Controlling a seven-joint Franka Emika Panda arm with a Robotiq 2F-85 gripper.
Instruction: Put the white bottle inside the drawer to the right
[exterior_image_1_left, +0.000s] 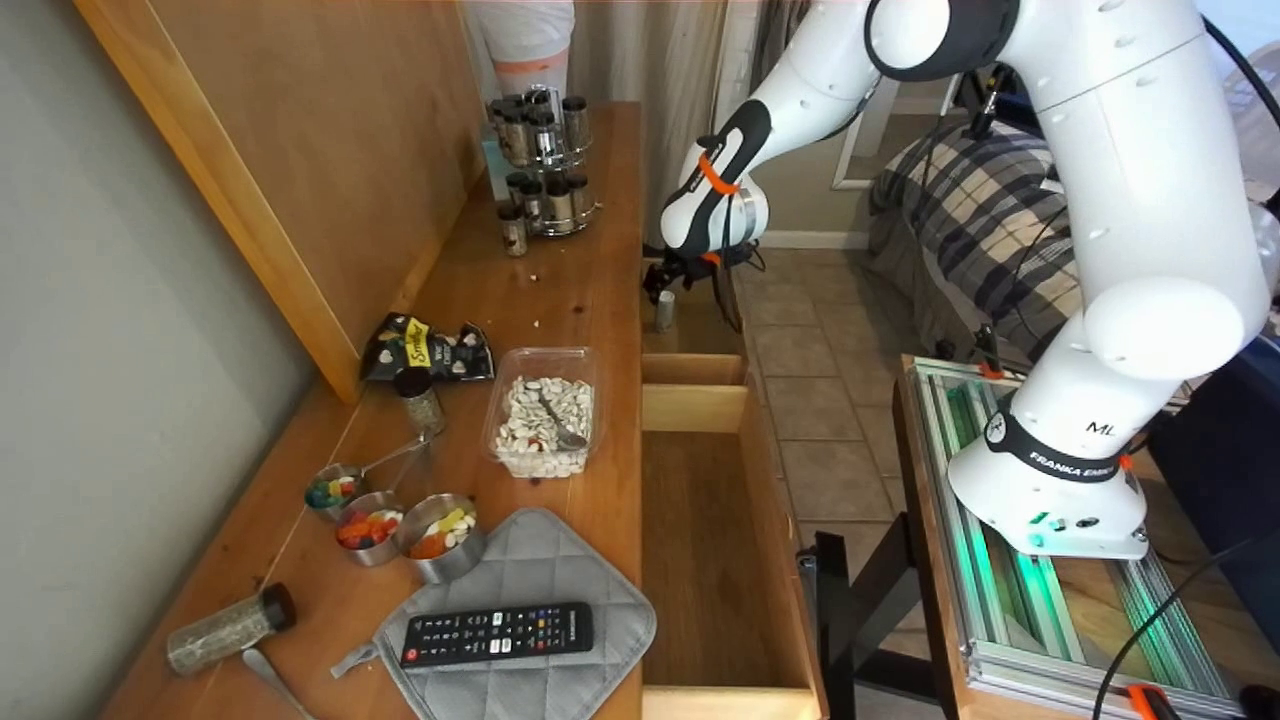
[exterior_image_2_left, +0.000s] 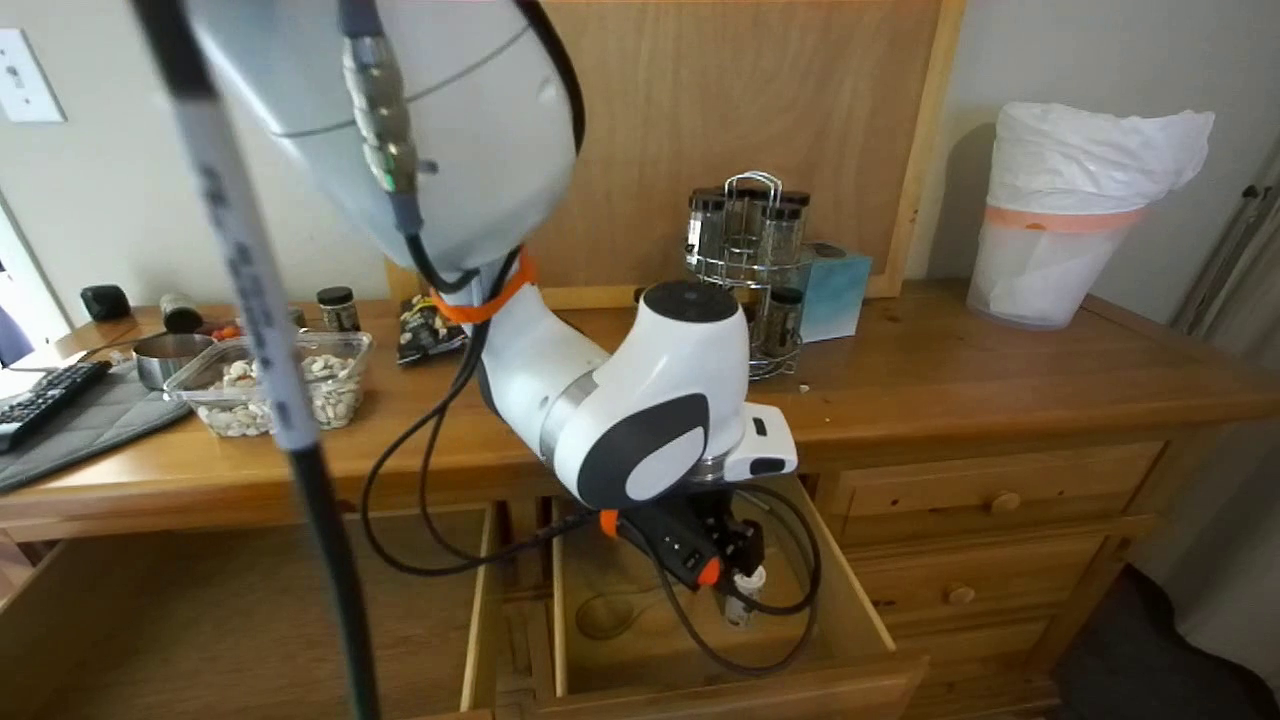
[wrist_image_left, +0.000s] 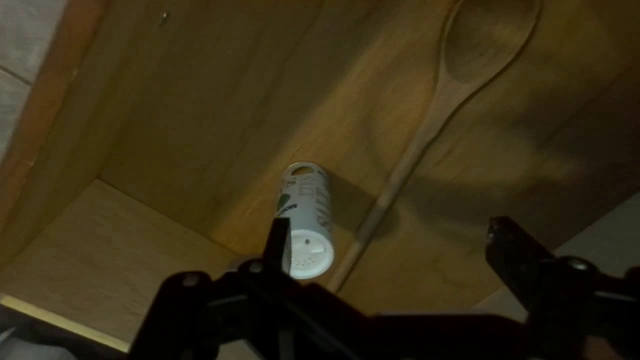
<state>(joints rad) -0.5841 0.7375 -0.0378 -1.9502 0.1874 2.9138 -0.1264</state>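
Small white bottle (exterior_image_2_left: 739, 613) upright in right-hand open drawer (exterior_image_2_left: 850, 600), cable (exterior_image_2_left: 778, 611) across it. Tool (exterior_image_2_left: 745, 557) close to bottle's top; contact unclear, jaws wide open. Wooden spoon (exterior_image_2_left: 605, 617) same drawer, left of bottle. Adjacent drawer (exterior_image_2_left: 210, 610) open. Surface (exterior_image_2_left: 950, 370): remote (exterior_image_2_left: 45, 402) on gray pad (exterior_image_2_left: 105, 420), wire spice rack (exterior_image_2_left: 743, 274) beside blue box (exterior_image_2_left: 833, 295), bagged bin (exterior_image_2_left: 1040, 275).

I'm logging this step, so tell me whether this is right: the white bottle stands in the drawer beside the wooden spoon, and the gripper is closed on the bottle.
Not quite: the gripper is open, not closed on the white bottle; the wrist view shows its jaws wide apart. The bottle does stand in the drawer beside the wooden spoon.
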